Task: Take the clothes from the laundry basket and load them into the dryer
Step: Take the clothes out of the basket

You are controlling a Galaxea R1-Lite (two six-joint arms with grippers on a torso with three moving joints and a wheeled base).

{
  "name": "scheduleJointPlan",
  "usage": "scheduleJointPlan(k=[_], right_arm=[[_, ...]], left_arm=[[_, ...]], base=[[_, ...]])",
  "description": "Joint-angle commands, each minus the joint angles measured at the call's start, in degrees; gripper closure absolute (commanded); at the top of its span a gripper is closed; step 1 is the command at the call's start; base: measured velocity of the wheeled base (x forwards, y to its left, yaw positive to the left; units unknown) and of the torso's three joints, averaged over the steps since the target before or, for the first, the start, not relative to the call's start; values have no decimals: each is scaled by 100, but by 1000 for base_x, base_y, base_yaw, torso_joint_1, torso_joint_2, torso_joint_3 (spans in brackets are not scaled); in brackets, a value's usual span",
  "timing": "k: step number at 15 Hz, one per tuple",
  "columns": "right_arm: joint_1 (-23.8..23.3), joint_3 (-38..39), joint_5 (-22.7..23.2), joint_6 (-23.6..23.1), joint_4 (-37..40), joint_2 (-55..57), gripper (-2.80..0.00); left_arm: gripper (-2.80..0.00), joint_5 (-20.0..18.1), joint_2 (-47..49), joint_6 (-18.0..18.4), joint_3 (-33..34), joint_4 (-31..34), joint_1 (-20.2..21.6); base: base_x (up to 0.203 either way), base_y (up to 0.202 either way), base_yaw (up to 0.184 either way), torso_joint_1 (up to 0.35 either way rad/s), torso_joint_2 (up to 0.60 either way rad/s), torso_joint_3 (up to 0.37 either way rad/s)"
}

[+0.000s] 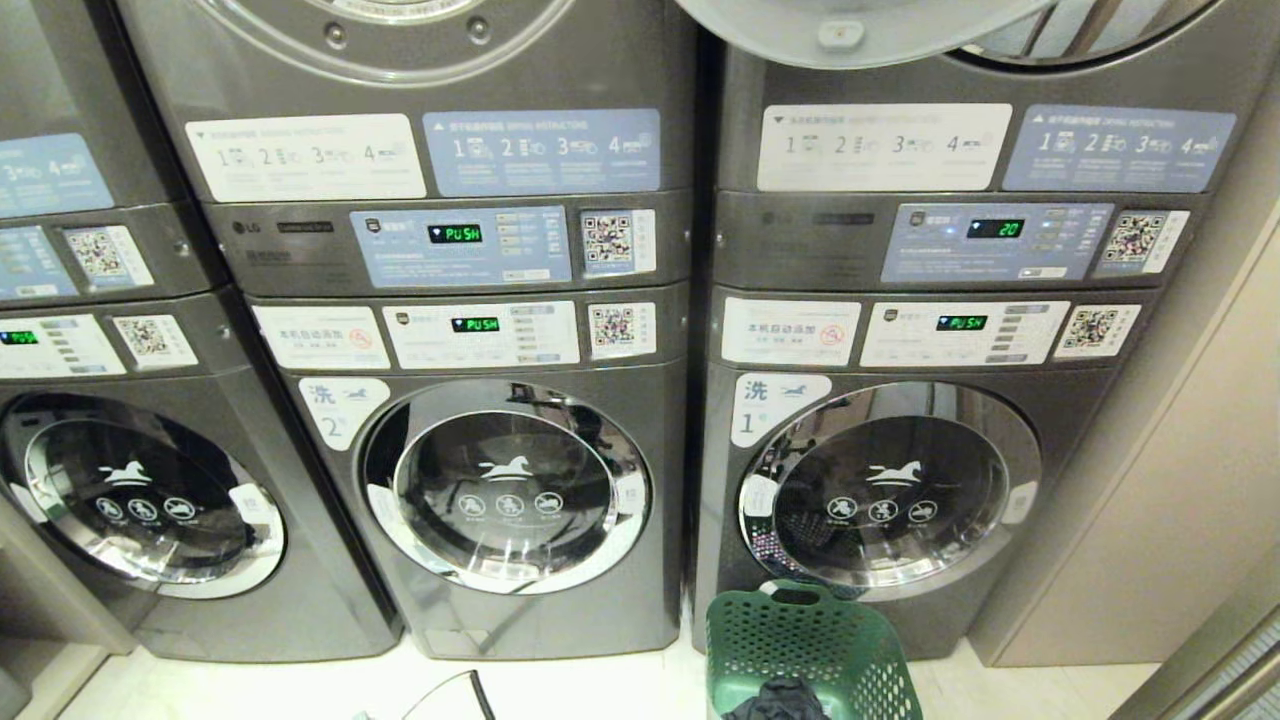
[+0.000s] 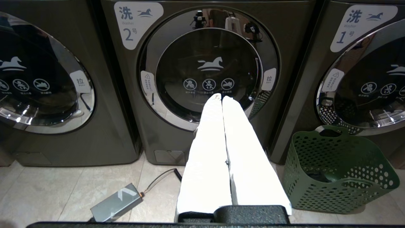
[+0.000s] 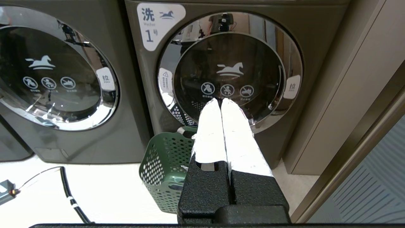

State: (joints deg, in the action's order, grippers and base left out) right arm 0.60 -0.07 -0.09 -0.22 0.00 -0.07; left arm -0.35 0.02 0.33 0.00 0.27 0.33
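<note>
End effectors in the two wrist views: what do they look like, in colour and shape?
Both match. The left end effector and the right end effector each have two long white fingers tapering to narrow tips, mounted on black, rough-textured blocks. No markings or cables show on them.

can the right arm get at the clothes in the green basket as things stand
Probably yes. The basket stands open-topped on the floor just beside the shut right claw, with nothing between them. The dark clothes lie low inside, so the claw must open and reach down.
</note>
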Motion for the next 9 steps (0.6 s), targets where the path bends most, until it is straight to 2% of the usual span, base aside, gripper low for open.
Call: scheduleJointPlan(k=[1, 9], right_arm=[[2, -1, 0, -4, 0, 7, 0], [2, 7, 0, -4, 0, 7, 0]], left_arm=[[0, 0, -11, 2, 0, 0, 4], [0, 0, -11, 2, 0, 0, 2]], base=[[0, 0, 0, -232, 540, 309], [0, 0, 0, -218, 532, 312]])
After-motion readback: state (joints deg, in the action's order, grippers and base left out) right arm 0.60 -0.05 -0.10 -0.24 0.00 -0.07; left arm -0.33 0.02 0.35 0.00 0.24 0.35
